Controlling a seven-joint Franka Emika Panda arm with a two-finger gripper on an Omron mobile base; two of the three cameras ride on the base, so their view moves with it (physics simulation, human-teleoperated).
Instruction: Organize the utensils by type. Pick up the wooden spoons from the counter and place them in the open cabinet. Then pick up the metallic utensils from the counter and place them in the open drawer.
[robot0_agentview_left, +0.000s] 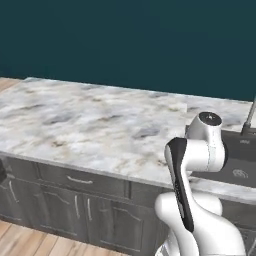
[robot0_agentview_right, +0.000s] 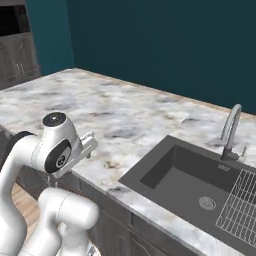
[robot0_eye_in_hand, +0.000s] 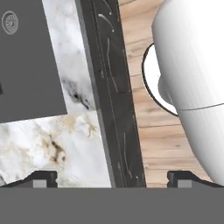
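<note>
Teal wall (robot0_agentview_left: 130, 40) backs a long marble tabletop (robot0_agentview_left: 90, 125) that runs over dark grey floor cabinets (robot0_agentview_left: 75, 205), with wood floor (robot0_agentview_left: 30, 242) in front. From the right base camera a dark sink (robot0_agentview_right: 185, 180) is sunk into the slab, a curved grey faucet (robot0_agentview_right: 231, 127) stands at its far edge and a wire rack (robot0_agentview_right: 242, 205) lies in its right part. A tall dark cabinet (robot0_agentview_right: 17, 45) shows at the far left of that view; whether its door is open I cannot tell.

The white arm (robot0_agentview_right: 55, 145) is folded up close to the base, its hand pointing down over the front edge of the tabletop beside the sink. In the hand view the gripper (robot0_eye_in_hand: 111, 179) looks down past the sink corner (robot0_eye_in_hand: 26, 65), a strip of marble, the cabinet fronts (robot0_eye_in_hand: 113, 100) and the floor. Its two fingertips (robot0_eye_in_hand: 41, 179) sit far apart at the bottom corners, so the jaws stand wide with nothing between them.

The stretch of marble in sight carries no spoons, and where they or the drawer lie I cannot tell.
</note>
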